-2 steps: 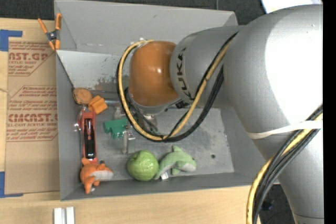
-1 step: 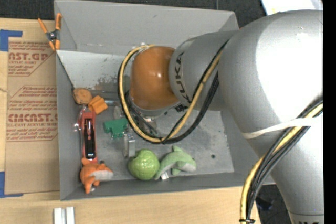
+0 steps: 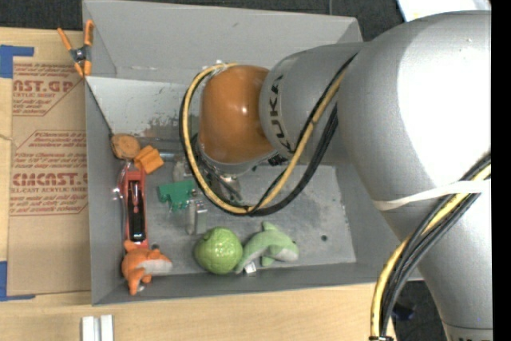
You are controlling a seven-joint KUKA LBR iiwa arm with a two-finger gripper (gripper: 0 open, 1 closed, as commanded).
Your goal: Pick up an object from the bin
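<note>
- The gripper [image 3: 194,212] hangs under the arm's orange wrist cover [image 3: 231,114], low over the middle of the bin [image 3: 239,32] floor and somewhat toward the left wall.
- Whether its jaws are apart or together cannot be told; the wrist and its looped cables hide most of them, and nothing can be seen clamped between them.
- A small dark green thing [image 3: 176,193] of uneven shape lies on the floor just to the left of the gripper, touching it or nearly so. It is the nearest thing to the gripper.
- A round light green ball [image 3: 218,250] sits near the bin's front edge, just below the gripper.
- A pale green soft toy [image 3: 271,245] lies right beside the ball, on its right, along the same front edge.
- A long red and black thing [image 3: 133,208] lies along the left wall.
- An orange toy fish [image 3: 142,263] rests in the front left corner, at the lower end of the red and black thing.
- A small orange block [image 3: 149,160] and a tan rounded lump [image 3: 124,145] lie close together by the left wall, farther back.
</note>
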